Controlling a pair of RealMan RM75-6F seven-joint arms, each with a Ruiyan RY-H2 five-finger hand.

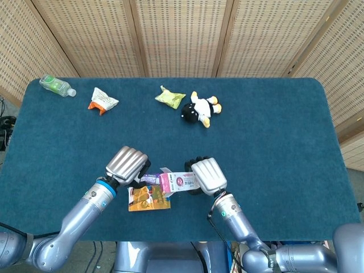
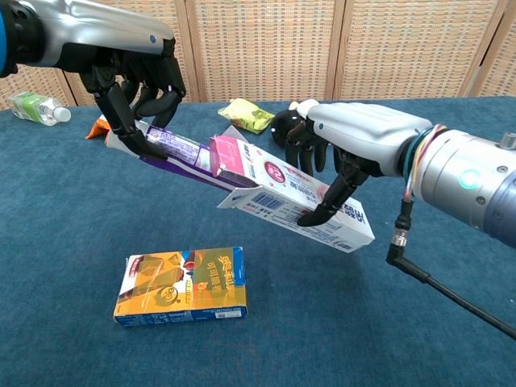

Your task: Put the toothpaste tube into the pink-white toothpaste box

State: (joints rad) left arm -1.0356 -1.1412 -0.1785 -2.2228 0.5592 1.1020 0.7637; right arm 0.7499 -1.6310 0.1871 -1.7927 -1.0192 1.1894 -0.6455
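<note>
My right hand (image 2: 355, 145) (image 1: 207, 174) holds the pink-white toothpaste box (image 2: 298, 201) (image 1: 180, 181) in the air, tilted, its open flap end pointing left. My left hand (image 2: 133, 85) (image 1: 126, 164) grips the flat tail of the purple and white toothpaste tube (image 2: 173, 147) (image 1: 149, 178). The tube's front part sits inside the box's open end; its rear part sticks out to the left. Both are held above the blue table (image 2: 64, 226).
An orange-yellow box (image 2: 181, 286) (image 1: 149, 198) lies flat on the table below the hands. At the far side lie a plastic bottle (image 1: 57, 86), an orange-white packet (image 1: 102, 100), a yellow-green packet (image 1: 171, 97) and a black-white plush toy (image 1: 200, 109).
</note>
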